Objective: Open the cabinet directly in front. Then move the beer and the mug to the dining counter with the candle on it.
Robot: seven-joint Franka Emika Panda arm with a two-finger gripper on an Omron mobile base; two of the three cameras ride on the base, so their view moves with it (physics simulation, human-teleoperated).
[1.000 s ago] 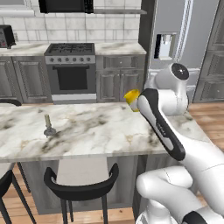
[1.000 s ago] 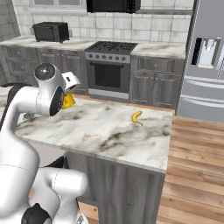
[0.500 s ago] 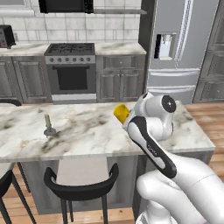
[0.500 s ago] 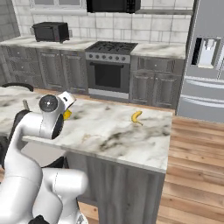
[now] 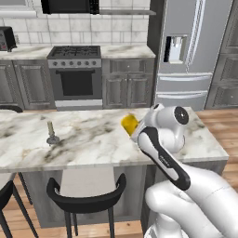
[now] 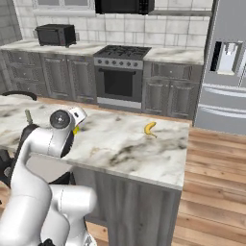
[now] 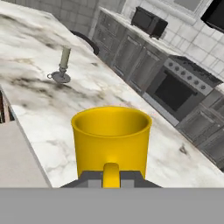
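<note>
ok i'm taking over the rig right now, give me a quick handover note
Pincer: shut on the mug, gripping at its handle side, mug tilted with its mouth leaning away from the pincer.
Mug: carried over the dining counter, not set down as far as I can tell.
Candle: standing on the same counter, well off to the side of the mug.
A banana lies on the counter's far end.
Beer and cabinet: I can't confirm their state from here.
Left: lower the mug onto bare marble, release, then check on the beer.
</note>
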